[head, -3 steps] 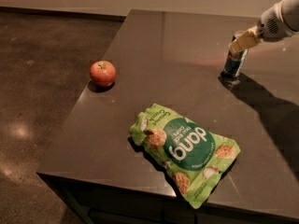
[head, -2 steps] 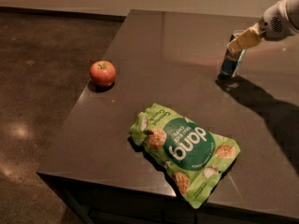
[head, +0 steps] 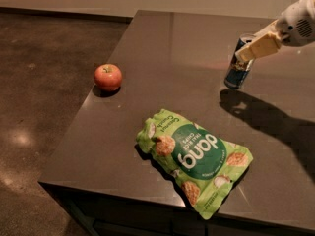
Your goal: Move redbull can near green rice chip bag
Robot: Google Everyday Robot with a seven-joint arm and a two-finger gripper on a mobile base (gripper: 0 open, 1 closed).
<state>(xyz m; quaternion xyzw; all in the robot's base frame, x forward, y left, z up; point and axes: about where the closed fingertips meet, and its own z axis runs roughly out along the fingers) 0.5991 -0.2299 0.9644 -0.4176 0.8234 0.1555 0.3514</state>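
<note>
At far right of view, tool [head: 247,53] clamped on upper part of redbull can [head: 237,72]. Can tilted, top leaning right toward the arm, base seemingly just clear of desk [head: 172,48], shadow lying apart below it. Flat at the near edge, green rice chip bag [head: 197,154], nearer and left of the can, well apart, long axis running far-left to near-right. Calls for a carry toward the near side and slightly left, ending beside the bag's far edge. Far left, apple [head: 108,76], out of the path.
</note>
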